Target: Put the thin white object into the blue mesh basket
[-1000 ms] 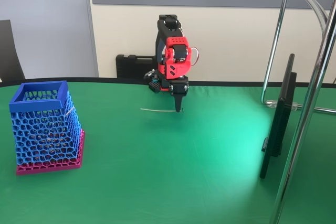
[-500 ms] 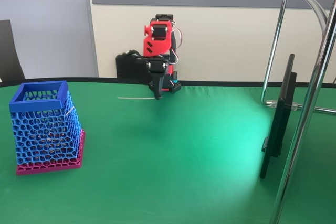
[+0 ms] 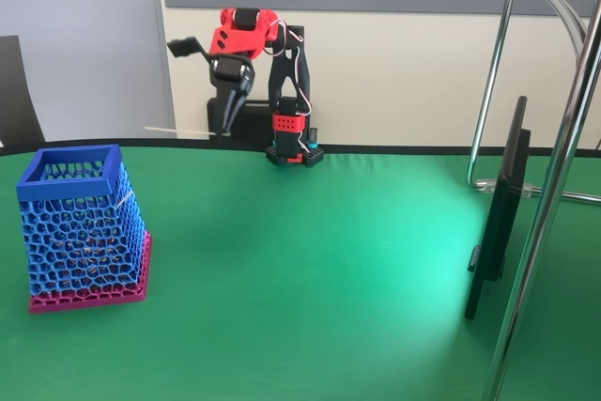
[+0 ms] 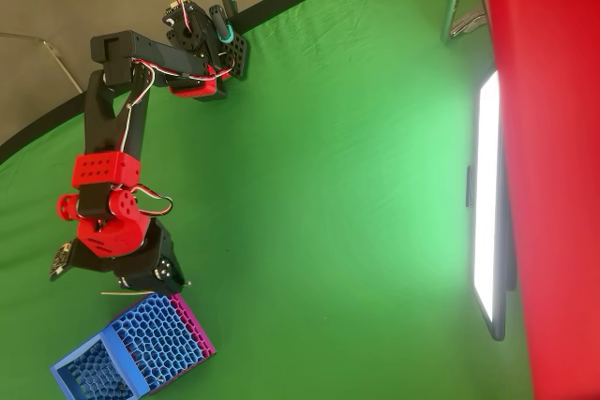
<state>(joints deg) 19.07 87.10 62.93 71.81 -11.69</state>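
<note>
The blue mesh basket [image 3: 80, 223] stands on its magenta base at the left of the green table; from overhead it sits at the lower left [image 4: 131, 355]. My gripper [image 3: 225, 129] hangs in the air above the table's far edge, up and to the right of the basket. It is shut on the thin white object [image 3: 178, 131], which sticks out level to the left from the fingertips. In the wrist view the gripper [image 4: 157, 280] appears close to the basket's pink base edge.
A dark monitor [image 3: 498, 223] stands edge-on at the right, beside chrome stand poles [image 3: 554, 185]. The arm's base [image 3: 291, 152] sits at the table's far edge, with a black case [image 3: 246, 117] behind it. Open green cloth [image 3: 310, 269] lies between basket and monitor.
The arm has swung left and risen, carrying the thin white object from low over the table's middle to high near the far left edge, closer to the basket.
</note>
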